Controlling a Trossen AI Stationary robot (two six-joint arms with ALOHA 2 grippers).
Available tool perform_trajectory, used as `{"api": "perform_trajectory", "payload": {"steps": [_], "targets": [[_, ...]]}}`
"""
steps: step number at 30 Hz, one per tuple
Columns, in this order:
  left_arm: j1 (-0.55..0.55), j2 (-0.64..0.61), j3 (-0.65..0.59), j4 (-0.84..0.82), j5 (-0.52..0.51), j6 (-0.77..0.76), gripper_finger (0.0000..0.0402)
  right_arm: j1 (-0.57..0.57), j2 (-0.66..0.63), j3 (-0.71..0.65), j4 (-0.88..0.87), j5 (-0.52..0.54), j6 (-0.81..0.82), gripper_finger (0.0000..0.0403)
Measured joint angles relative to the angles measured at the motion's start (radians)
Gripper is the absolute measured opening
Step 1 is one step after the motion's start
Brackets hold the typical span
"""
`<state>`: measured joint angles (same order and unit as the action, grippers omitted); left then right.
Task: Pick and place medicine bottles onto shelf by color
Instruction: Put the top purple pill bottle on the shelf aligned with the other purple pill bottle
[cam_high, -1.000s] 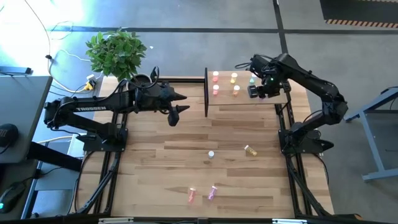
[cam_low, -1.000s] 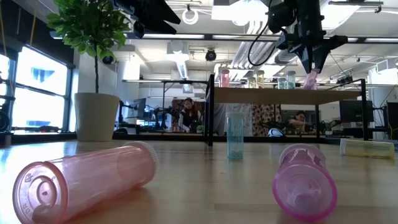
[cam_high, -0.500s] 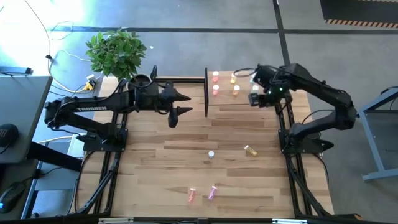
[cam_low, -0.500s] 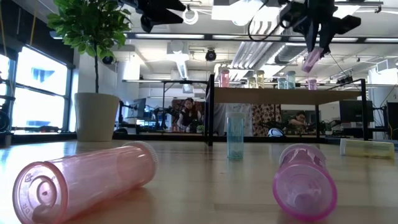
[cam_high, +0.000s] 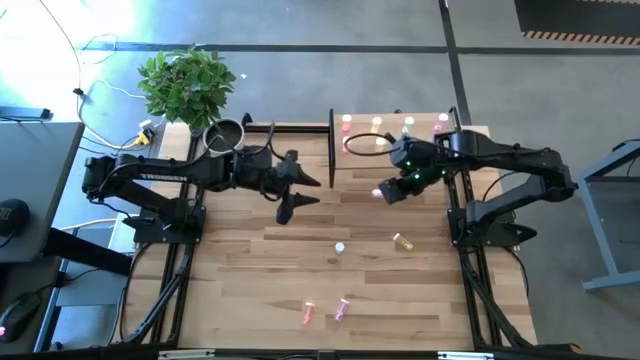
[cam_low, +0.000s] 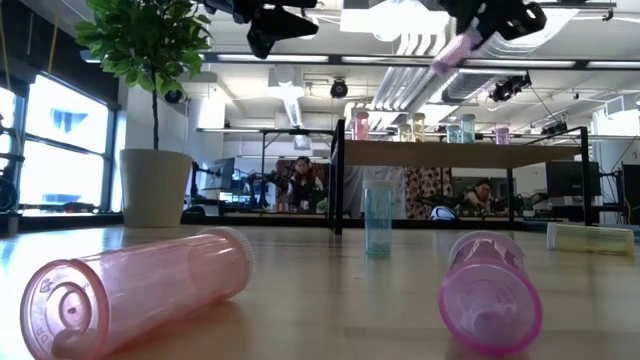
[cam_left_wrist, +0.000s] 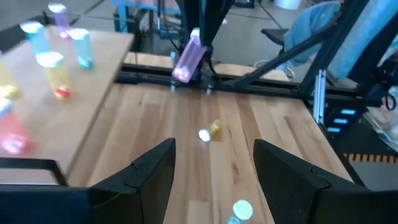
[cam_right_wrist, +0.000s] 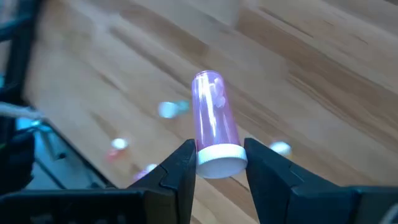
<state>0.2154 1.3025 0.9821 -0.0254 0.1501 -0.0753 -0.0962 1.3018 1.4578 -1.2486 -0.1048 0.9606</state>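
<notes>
Right claw (cam_right_wrist: 214, 171) is up in the air over the worktop (cam_high: 300, 250), just in front of the shelf (cam_high: 400, 150), and it is clamped on a magenta bottle (cam_right_wrist: 214, 121), gripping it at the white cap end with the body sticking out past the fingertips; from table height that same bottle (cam_low: 452, 50) hangs tilted high above everything else. Over on the other side the left claw (cam_high: 300, 190) hovers above the middle of the worktop, near the shelf's black end post, its fingers (cam_left_wrist: 140, 177) spread apart with nothing between them. On the shelf board stand several bottles upright in a row, pink, yellow, pale green and magenta among them. Down on the worktop four are loose: a pale green-white bottle (cam_high: 340, 247) standing upright near the centre, a yellow bottle (cam_high: 403, 242) lying on its side to its right, and at the near edge a pink bottle (cam_high: 308, 314) and a second magenta bottle (cam_high: 341, 309) lying side by side. A potted plant (cam_high: 188, 85) sits at the far left corner
</notes>
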Motion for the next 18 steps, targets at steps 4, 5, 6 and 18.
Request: {"api": "perform_trajectory", "payload": {"steps": [4, 5, 6, 18], "targets": [[-0.025, 0.038, 0.000, 0.045, 0.001, -0.025, 0.0207, 0.050, 0.000, 0.000, 0.097, 0.025, -0.039, 0.0114], [-0.030, 0.046, 0.000, 0.056, 0.001, -0.028, 0.0207, 0.058, 0.001, 0.000, 0.120, 0.026, -0.045, 0.0114], [-0.035, 0.053, 0.000, 0.065, 0.000, -0.028, 0.0207, 0.065, 0.004, 0.000, 0.142, 0.025, -0.052, 0.0114], [-0.053, 0.121, 0.000, 0.191, 0.000, -0.071, 0.0207, 0.112, 0.064, 0.001, 0.361, 0.021, -0.157, 0.0114]]}}
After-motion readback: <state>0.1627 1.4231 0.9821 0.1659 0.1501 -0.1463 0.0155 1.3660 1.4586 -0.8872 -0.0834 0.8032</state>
